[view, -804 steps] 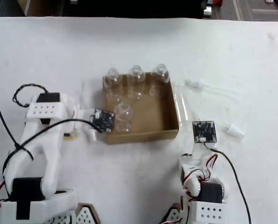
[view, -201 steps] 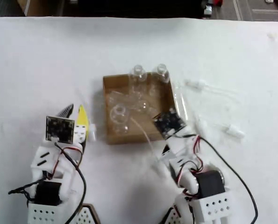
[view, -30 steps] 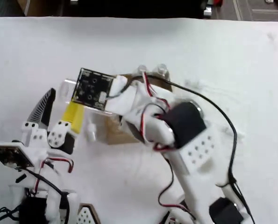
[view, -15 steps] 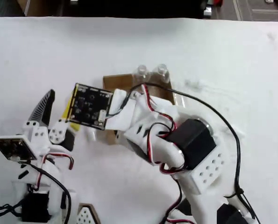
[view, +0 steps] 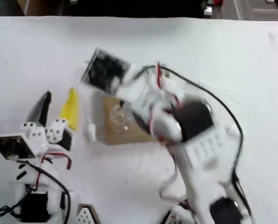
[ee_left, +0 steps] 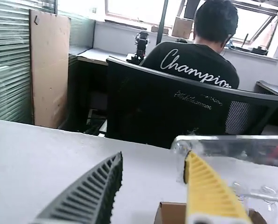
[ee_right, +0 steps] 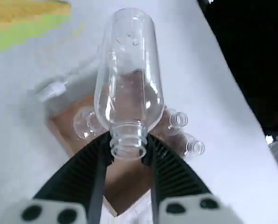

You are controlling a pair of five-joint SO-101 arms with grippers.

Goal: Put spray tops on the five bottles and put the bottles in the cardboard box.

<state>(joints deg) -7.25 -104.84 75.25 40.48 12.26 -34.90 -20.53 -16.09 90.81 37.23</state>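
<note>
The right gripper [ee_right: 127, 147] has its jaws closed on the neck of a clear bottle [ee_right: 129, 79]. They pinch just under the threaded mouth, one jaw on each side. The bottle's body points away from the wrist, and its mouth is open and bare, with no cap or sprayer on it. Beyond the jaws lies the cardboard box [ee_right: 63, 132], and the held bottle hangs above it rather than resting in it.

Three other bottles [ee_right: 85, 122] sit in the box with their open necks showing, one near one wall and two close together at the far side. None of them carries a sprayer that I can make out.

A spray top [view: 90, 132] lies loose on the table [view: 223, 56] just beside the box's left wall.

The left gripper [view: 54, 108] sits to the left of that, its black and yellow jaws spread wide with nothing between them. The held bottle shows past the tip of the yellow jaw, not in the gap.

As I judge it, the boxing is partly under way but the capping is hardly begun. Every neck I can see is bare, so the sprayers have yet to go on, and the held bottle has yet to be capped and set in the box.
</note>
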